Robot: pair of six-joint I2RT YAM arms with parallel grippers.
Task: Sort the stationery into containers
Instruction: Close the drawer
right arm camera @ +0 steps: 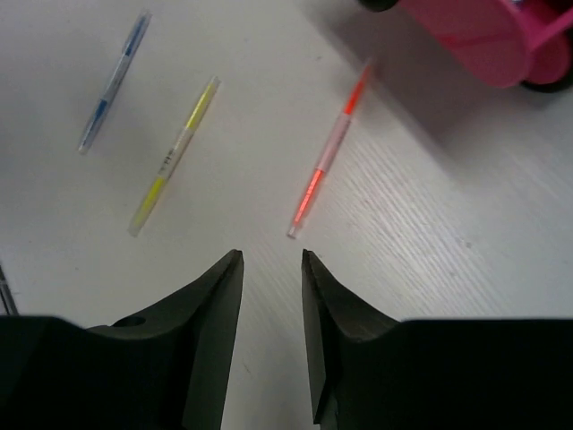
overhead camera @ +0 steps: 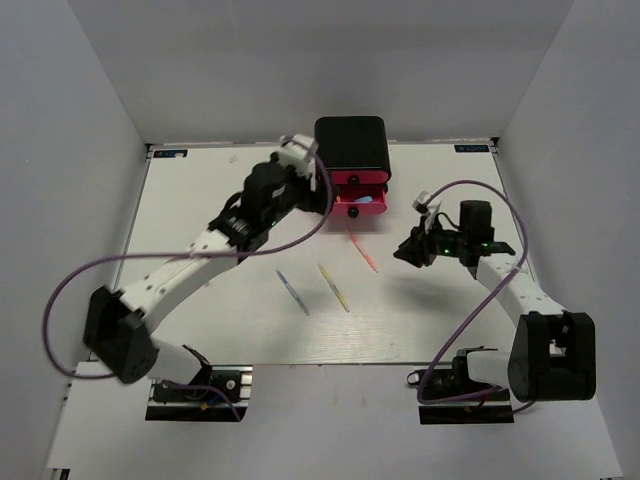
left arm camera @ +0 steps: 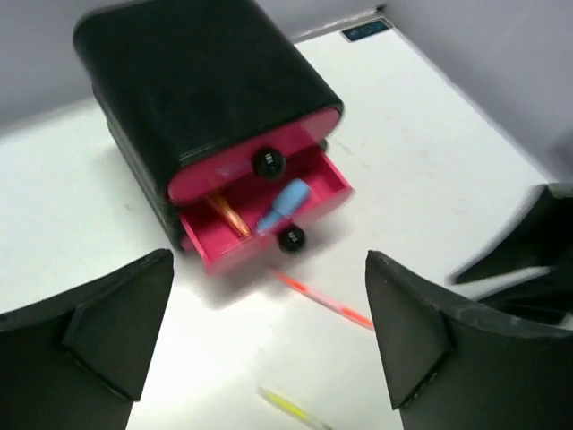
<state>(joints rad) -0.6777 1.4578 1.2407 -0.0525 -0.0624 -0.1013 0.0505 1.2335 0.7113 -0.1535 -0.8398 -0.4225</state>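
The black cabinet [overhead camera: 352,143] stands at the back middle of the table. Its top pink drawer [left arm camera: 235,167] is in. The drawer below [left arm camera: 315,199] is pulled out, with a blue marker [left arm camera: 282,204] and an orange marker [left arm camera: 228,215] inside. My left gripper [overhead camera: 320,190] hovers just left of the drawers, open wide and empty [left arm camera: 269,331]. On the table lie an orange pen [overhead camera: 364,254], a yellow pen [overhead camera: 334,287] and a blue-grey pen [overhead camera: 293,291]. My right gripper [overhead camera: 408,250] is open a little and empty [right arm camera: 271,260], its tips just short of the orange pen's near end [right arm camera: 327,157].
The yellow pen [right arm camera: 175,157] and blue-grey pen [right arm camera: 112,81] lie side by side left of the orange one. White walls close in the table on three sides. The right arm [left arm camera: 528,260] shows at the right of the left wrist view.
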